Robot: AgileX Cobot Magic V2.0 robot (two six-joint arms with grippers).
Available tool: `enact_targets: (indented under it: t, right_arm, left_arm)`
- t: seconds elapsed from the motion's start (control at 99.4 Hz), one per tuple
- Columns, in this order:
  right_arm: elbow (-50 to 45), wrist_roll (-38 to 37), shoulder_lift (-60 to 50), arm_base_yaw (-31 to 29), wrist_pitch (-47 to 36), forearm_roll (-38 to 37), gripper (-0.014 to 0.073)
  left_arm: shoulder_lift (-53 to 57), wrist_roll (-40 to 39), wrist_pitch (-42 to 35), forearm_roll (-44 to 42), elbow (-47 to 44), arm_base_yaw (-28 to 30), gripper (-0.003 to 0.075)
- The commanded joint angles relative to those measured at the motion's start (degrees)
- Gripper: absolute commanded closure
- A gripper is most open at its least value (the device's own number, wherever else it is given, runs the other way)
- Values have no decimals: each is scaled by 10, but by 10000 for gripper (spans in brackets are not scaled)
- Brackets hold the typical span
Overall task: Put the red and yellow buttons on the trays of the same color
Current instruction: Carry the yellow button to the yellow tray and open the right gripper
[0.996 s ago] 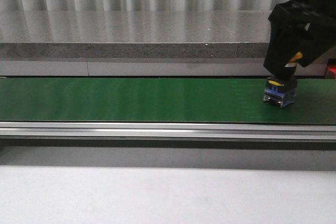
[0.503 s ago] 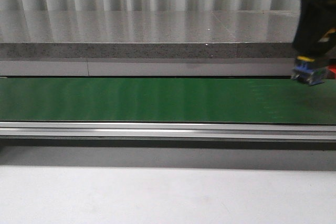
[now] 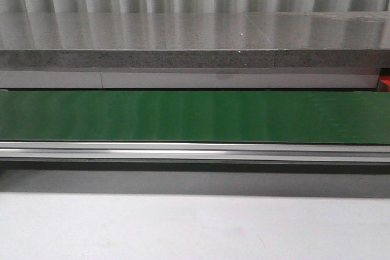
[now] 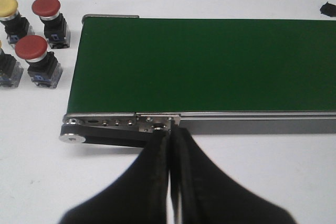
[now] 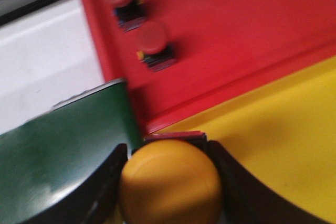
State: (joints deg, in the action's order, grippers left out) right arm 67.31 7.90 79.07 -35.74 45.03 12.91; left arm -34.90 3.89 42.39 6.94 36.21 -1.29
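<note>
A yellow button (image 5: 169, 182) is sitting clenched between the right gripper (image 5: 168, 192) fingers, hanging over the yellow tray (image 5: 273, 145) by the green belt (image 5: 63, 145) end, its body hidden. Beyond, two blurred red buttons (image 5: 152, 38) are standing in the red tray (image 5: 236, 30). The left gripper (image 4: 170, 182) is resting closed and empty; no writing is showing.

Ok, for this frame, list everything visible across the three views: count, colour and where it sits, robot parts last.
Conveyor belt: one, green, running across the table.
Loose red buttons: two, beside the belt's end in the left wrist view.
Loose yellow button: one whole, next to them; another button is cut off at the picture's edge.
Red tray: one, at the belt's other end.
Red buttons in tray: two.
Yellow tray: one, adjoining the red tray.
Held yellow button: one, at the yellow tray's edge.
Left gripper: shut, empty.
Right gripper: shut on the yellow button.
</note>
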Motion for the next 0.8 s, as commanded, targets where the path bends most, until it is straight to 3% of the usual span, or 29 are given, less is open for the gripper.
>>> enact_targets:
  t: [0.0,0.151,0.785]
  right_arm:
    - [2,-21,1,-44,-66,4,512]
    - [-19,-38,37,-84,-112,4,512]
    - [-32,-39,176,-82,-159,5,508]
  left_arm:
    - [0,1,-42,10,16,-5,739]
    - [0,1,-42,10,16,-5,739]
    - [0,1,-42,10,16,-5,739]
